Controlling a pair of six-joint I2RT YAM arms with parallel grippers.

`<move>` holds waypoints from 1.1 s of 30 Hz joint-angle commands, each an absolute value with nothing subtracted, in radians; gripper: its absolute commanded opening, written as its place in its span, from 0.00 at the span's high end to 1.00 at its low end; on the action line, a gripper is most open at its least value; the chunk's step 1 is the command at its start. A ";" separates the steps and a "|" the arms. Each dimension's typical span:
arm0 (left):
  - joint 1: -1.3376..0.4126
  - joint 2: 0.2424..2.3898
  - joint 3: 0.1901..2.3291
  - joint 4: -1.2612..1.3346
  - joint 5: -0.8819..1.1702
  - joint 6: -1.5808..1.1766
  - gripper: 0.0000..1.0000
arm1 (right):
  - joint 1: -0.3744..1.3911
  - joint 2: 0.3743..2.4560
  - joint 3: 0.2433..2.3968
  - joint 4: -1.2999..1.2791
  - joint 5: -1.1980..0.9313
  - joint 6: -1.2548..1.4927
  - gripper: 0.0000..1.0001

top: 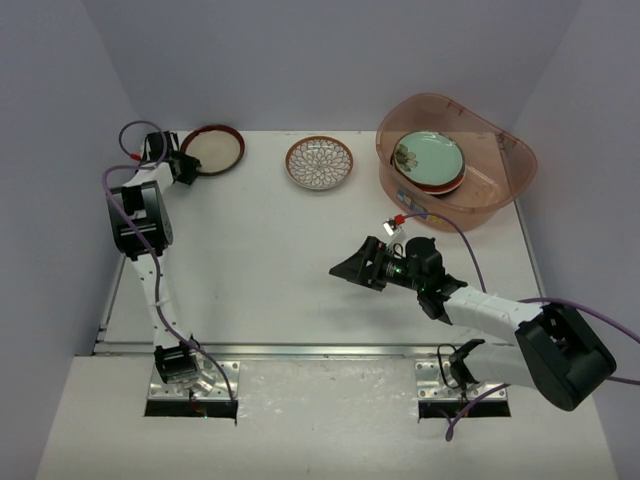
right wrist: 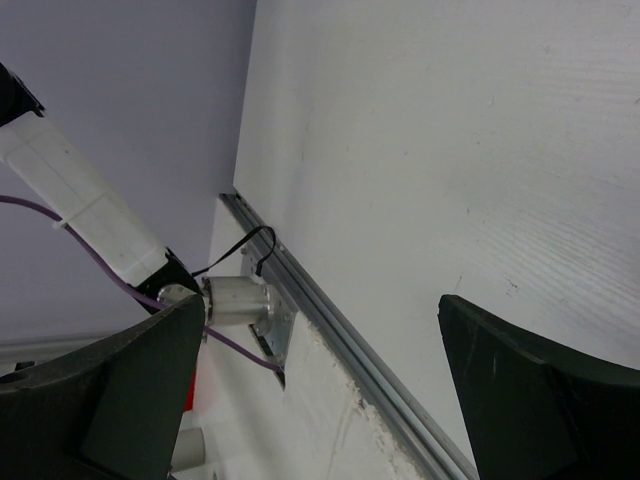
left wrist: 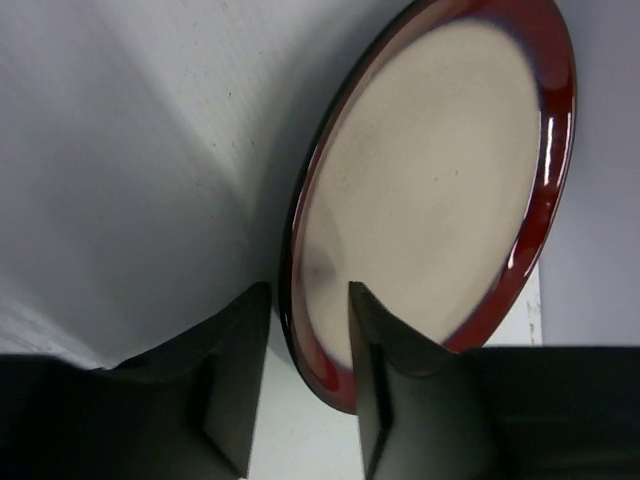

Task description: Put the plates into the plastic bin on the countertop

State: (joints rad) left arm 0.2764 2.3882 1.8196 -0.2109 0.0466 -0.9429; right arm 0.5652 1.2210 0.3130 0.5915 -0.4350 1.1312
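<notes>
Left pincer [left wrist: 308,295] half-closed astride rim of dark-rimmed cream plate [left wrist: 440,180] — firm hold unclear; should pinch fully before lifting — glaze looks slippery.

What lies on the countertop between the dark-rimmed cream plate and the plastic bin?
One brown lattice plate, flat and apart from both; the top external view shows it.
</notes>
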 commanded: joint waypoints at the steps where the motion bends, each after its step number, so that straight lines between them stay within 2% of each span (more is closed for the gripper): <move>1: 0.274 2.455 1.843 -0.307 0.038 -0.921 0.82 | 0.563 1.202 0.328 0.600 -0.405 1.091 0.01; 2: 0.273 2.457 1.842 -0.315 0.040 -0.920 0.98 | 0.563 1.203 0.327 0.596 -0.396 1.086 0.01; 3: 0.272 2.454 1.837 -0.320 0.039 -0.922 1.00 | 0.563 1.205 0.327 0.589 -0.384 1.085 0.01; 7: 0.270 2.386 1.698 -0.245 0.047 -0.929 1.00 | 0.563 1.215 0.335 0.583 -0.368 1.075 0.01; 10: 0.261 2.213 1.458 -0.120 0.015 -0.935 1.00 | 0.564 1.230 0.346 0.580 -0.367 1.072 0.01; 12: 0.251 2.013 1.284 0.038 -0.025 -0.958 1.00 | 0.563 1.251 0.357 0.581 -0.369 1.069 0.01; 14: 0.243 1.898 1.086 0.151 0.003 -0.975 1.00 | 0.563 1.272 0.381 0.581 -0.390 1.062 0.01; 19: 0.204 1.620 0.740 0.337 0.202 -0.989 1.00 | 0.563 1.388 0.530 0.525 -0.489 1.001 0.01; 23: 0.176 1.402 0.532 0.381 0.267 -0.963 1.00 | 0.563 1.497 0.709 0.361 -0.512 0.901 0.01; 28: 0.159 1.159 0.370 0.409 0.382 -0.910 1.00 | 0.551 1.617 0.860 0.210 -0.495 0.749 0.01; 33: 0.148 1.007 0.230 0.502 0.551 -0.902 1.00 | 0.523 1.723 0.987 0.068 -0.547 0.661 0.01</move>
